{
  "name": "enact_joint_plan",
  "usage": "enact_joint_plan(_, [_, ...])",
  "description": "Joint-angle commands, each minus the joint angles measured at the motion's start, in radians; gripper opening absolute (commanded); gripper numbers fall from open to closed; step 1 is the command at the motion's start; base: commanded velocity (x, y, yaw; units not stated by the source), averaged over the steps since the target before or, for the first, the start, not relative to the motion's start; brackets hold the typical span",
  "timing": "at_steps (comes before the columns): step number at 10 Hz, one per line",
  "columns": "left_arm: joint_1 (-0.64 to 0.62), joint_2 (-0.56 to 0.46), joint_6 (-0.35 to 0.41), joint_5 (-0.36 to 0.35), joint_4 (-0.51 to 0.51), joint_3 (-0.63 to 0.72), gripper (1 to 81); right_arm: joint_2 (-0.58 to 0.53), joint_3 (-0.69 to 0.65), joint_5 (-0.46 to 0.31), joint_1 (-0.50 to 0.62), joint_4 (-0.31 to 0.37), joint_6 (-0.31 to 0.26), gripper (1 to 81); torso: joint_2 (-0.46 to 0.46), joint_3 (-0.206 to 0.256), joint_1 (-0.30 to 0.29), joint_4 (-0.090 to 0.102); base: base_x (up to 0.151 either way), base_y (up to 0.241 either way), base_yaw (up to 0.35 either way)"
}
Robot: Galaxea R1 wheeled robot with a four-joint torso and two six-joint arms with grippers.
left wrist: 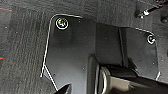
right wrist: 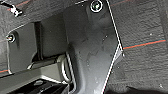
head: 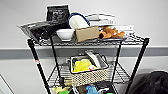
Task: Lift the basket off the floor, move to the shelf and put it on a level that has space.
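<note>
Already the basket [head: 88, 68] sits on the shelf's [head: 140, 62] middle level [head: 120, 73], holding something yellow, perhaps cloth. Above it the top tier carries a bowl [head: 65, 33] and box [head: 87, 33]. Both wrist views face the floor [left wrist: 22, 50]; either pincer's state I cannot tell.

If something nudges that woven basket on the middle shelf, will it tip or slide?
The basket looks low and wide, so tipping seems unlikely. It probably slides poorly, since woven sides may catch on the wire shelf. Its contents look soft, so it is likely light.
</note>
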Motion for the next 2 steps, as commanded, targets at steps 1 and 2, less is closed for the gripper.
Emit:
enact_joint_plan(1, [-0.038,0.066,0.002,0.055,0.006,-0.103,81.1,0.085,-0.108,-0.069,0.030,-0.040,0.001,81.1,0.000,0.000,0.000,0.000,0.000,0.000,0.000])
enact_joint_plan(2, [-0.038,0.074,0.002,0.056,0.006,-0.103,81.1,0.082,-0.099,-0.066,0.021,-0.038,-0.002,81.1,0.000,0.000,0.000,0.000,0.000,0.000,0.000])
